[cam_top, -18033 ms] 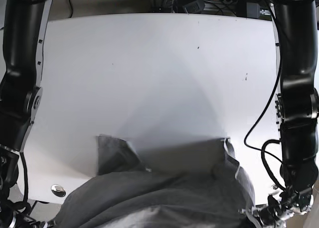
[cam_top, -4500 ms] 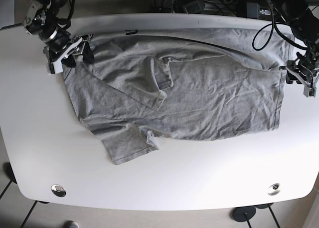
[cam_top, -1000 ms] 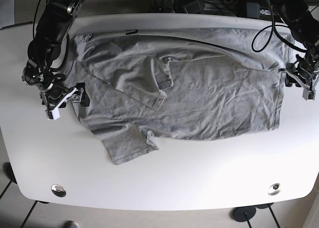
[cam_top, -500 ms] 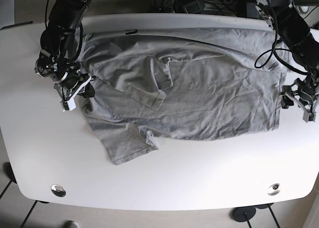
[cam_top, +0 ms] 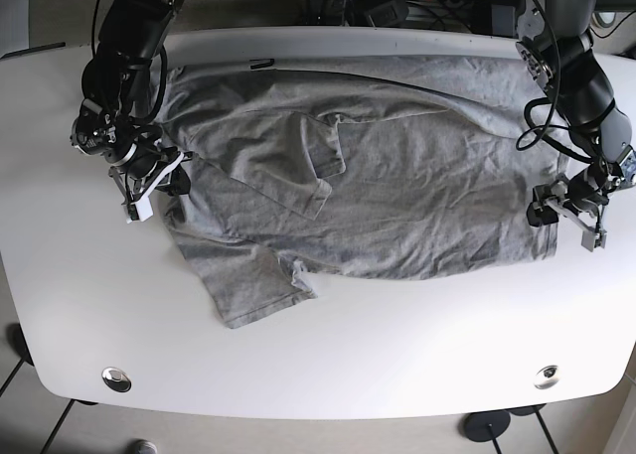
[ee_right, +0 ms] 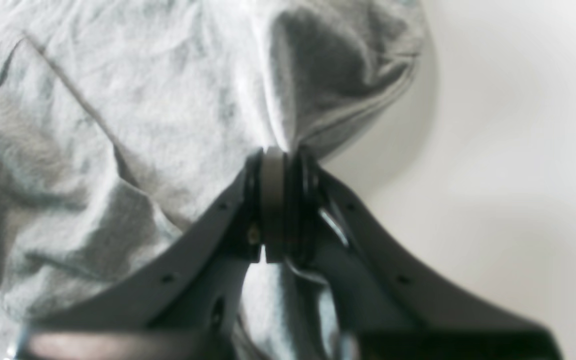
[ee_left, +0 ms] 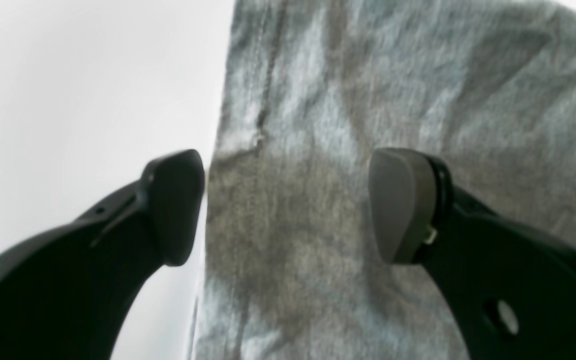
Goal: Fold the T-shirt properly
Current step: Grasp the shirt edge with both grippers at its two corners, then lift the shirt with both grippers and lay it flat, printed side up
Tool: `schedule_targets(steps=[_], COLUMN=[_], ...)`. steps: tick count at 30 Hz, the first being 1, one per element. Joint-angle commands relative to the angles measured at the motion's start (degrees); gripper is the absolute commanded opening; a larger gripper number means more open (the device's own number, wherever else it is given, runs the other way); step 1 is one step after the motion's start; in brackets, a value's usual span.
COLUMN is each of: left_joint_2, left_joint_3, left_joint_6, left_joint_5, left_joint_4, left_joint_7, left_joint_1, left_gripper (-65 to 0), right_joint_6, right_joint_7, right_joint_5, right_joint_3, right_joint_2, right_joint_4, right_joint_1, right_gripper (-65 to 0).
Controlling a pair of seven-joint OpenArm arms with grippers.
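Observation:
The grey T-shirt (cam_top: 417, 186) lies spread and wrinkled on the white table (cam_top: 348, 355), with one sleeve folded onto its chest and the other sleeve (cam_top: 258, 290) sticking out toward the front. My right gripper (cam_top: 159, 186) is at the shirt's left edge. In the right wrist view it (ee_right: 274, 155) is shut on a pinched fold of the shirt (ee_right: 143, 100). My left gripper (cam_top: 561, 224) is at the shirt's lower right corner. In the left wrist view it (ee_left: 288, 205) is open, with the shirt's hem (ee_left: 368, 100) lying between its jaws.
Cables and black devices (cam_top: 397, 2) lie beyond the table's far edge. Round metal fittings sit at the front left (cam_top: 117, 378) and front right (cam_top: 546, 377) corners. Bare table shows beside the shirt in both wrist views (ee_left: 68, 75) (ee_right: 518, 100).
My right gripper stayed still at the shirt's left edge over the last second. My left gripper moved down and inward to the shirt's lower right corner.

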Motion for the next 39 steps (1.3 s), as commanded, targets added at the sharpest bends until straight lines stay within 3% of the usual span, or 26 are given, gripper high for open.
schedule_targets(steps=[1, 4, 5, 6, 8, 12, 16, 21, 28, 34, 39], left_joint_2=[1.1, 2.1, 2.1, 2.2, 2.2, 1.8, 2.7, 5.9, 5.6, 3.8, 1.9], left_joint_3=[0.1, 0.1, 0.1, 0.2, 0.2, -0.1, -0.2, 0.3, 7.7, 13.1, 15.4], left_joint_6=[-0.2, -0.2, -0.2, -0.4, -3.9, -3.9, -3.9, -3.9, -3.9, -3.9, -3.9], left_joint_5=[1.1, 1.1, 1.1, 1.1, 1.1, 1.1, 1.0, 1.1, 1.5, 1.3, 1.1], left_joint_4=[-0.6, -0.7, -0.7, -0.7, -0.4, 3.3, 22.9, 34.0, 32.6, 20.4, 14.2], left_joint_7=[2.5, 2.5, 2.5, 2.5, 2.6, 3.8, 11.7, 16.2, 18.4, 17.0, 13.3], left_joint_1=[-0.3, -0.3, -0.3, -0.3, 0.0, 0.2, 5.3, 3.3, -14.1, -37.1, -47.5], left_gripper=[-25.4, -54.7, -61.8, -63.5, -63.6, -63.6, -63.6, -63.7, -63.9, -63.9, -63.9], right_joint_6=[0.08, 0.08, 0.08, 0.08, 0.08, 0.08, 0.08, 0.08, 0.08, 0.08, 0.08], right_joint_7=[0.0, 0.0, 0.0, 0.0, 0.0, -0.4, -4.6, -6.1, -13.6, -14.6, -16.9], right_joint_5=[0.2, 0.2, 0.2, 0.2, 0.3, 0.3, 0.3, -0.2, -0.2, 0.2, -0.1], right_joint_3=[0.0, 0.0, 0.0, 0.0, 0.0, 0.0, -0.3, -0.5, -0.5, -6.0, -8.5], right_joint_2=[0.6, 0.6, 0.6, 0.6, 0.6, 0.6, 0.6, 1.1, 5.3, 12.2, 12.9], right_joint_4=[1.0, 1.0, 1.0, 1.0, 1.0, 4.8, 16.0, 17.6, 14.6, 2.1, 0.3], right_joint_1=[0.8, 0.8, 0.8, 0.8, 0.8, 0.1, -2.7, 2.7, 21.0, 43.6, 56.7], right_gripper=[-63.1, -63.1, -63.1, -63.1, -63.1, -63.1, -63.1, -63.1, -63.1, -63.1, -63.1])
